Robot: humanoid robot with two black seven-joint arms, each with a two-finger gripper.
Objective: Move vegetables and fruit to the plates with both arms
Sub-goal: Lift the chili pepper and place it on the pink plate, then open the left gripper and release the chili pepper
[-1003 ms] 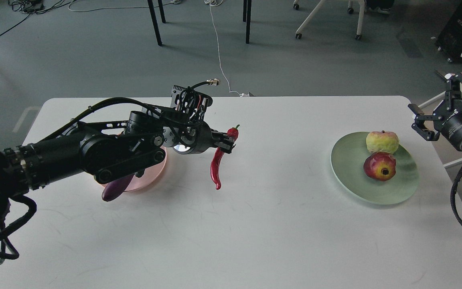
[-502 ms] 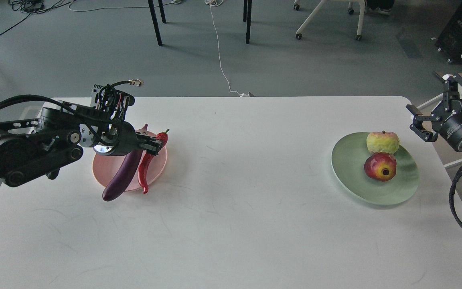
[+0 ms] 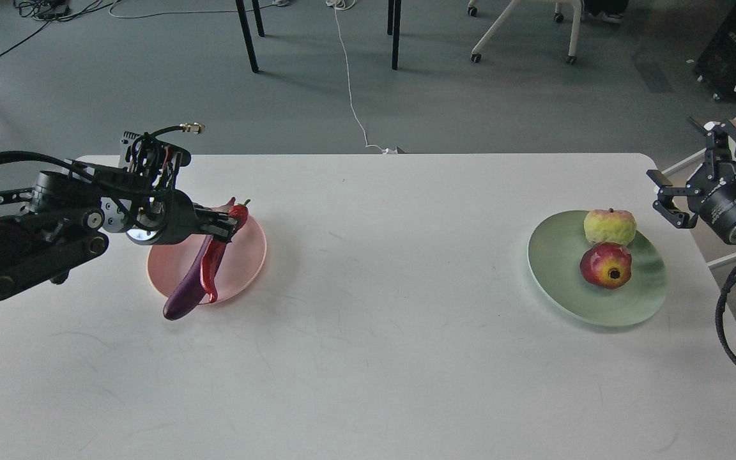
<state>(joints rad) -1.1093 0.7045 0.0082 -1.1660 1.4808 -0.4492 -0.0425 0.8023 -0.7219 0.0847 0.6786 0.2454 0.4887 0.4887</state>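
Note:
My left gripper is shut on the red chili pepper near its stem end and holds it hanging over the pale pink plate. The purple eggplant lies across that plate, its blunt end over the front rim; the chili hangs in front of it. On the mint green plate at the right sit the yellow-green fruit and the dark red fruit. My right gripper is open and empty, off the table's right edge beside the green plate.
The white table spans the view. Beyond its far edge are a grey floor, black table legs, a white cable and a chair base.
My left arm has carried the chili leftward from the table's middle to above the pink plate, and in the last half second a little further left. The right arm has barely moved.

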